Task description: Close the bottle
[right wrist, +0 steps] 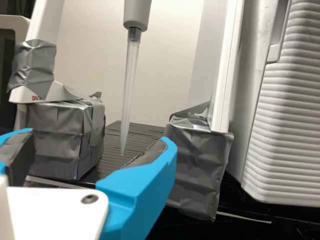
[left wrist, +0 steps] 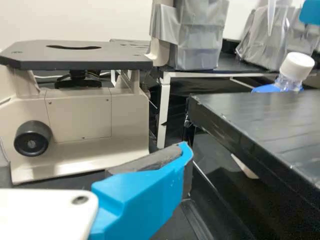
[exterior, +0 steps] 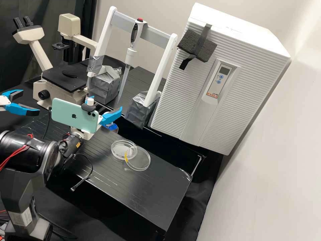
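Observation:
A small clear bottle [left wrist: 295, 72] with a white cap [exterior: 90, 100] on it stands at the far end of the raised black platform [exterior: 143, 187]. Its body shows blue [exterior: 112, 127] below the clear neck. My right gripper [exterior: 103, 104] is open and above the cap; the high view shows the cap mostly hidden behind one blue finger. In the right wrist view the right gripper [right wrist: 100, 139] holds nothing, and its fingers hide the bottle. One right fingertip [left wrist: 311, 10] hangs just above the cap. My left gripper [exterior: 29, 102] is open and holds nothing, off the platform to the left, in front of the microscope.
A microscope [exterior: 57, 80] stands at the back left. A pipette [exterior: 128, 63] hangs from a white stand with grey taped feet [exterior: 103, 83] just behind the bottle. A large white machine [exterior: 217, 73] stands on the right. Two clear petri dishes [exterior: 130, 154] lie mid-platform.

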`<action>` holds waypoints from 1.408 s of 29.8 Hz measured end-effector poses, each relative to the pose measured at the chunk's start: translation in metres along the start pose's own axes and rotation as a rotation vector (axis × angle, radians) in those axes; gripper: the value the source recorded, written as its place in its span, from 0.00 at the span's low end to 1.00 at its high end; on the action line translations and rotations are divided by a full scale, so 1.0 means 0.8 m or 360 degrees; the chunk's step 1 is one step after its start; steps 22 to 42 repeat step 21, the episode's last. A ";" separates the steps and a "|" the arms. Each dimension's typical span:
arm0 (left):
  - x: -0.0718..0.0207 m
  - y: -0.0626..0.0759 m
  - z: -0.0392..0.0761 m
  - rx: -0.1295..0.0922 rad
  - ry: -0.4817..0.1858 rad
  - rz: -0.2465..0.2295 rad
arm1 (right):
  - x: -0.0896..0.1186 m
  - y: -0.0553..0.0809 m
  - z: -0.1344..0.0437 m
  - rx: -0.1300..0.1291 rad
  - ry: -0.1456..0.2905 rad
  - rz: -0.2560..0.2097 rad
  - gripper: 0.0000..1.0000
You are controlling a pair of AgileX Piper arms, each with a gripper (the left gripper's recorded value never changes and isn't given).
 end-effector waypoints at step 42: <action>-0.009 0.006 0.007 0.0189 0.0184 0.0113 | -0.004 0.000 0.001 -0.0001 0.0017 -0.0009 1.00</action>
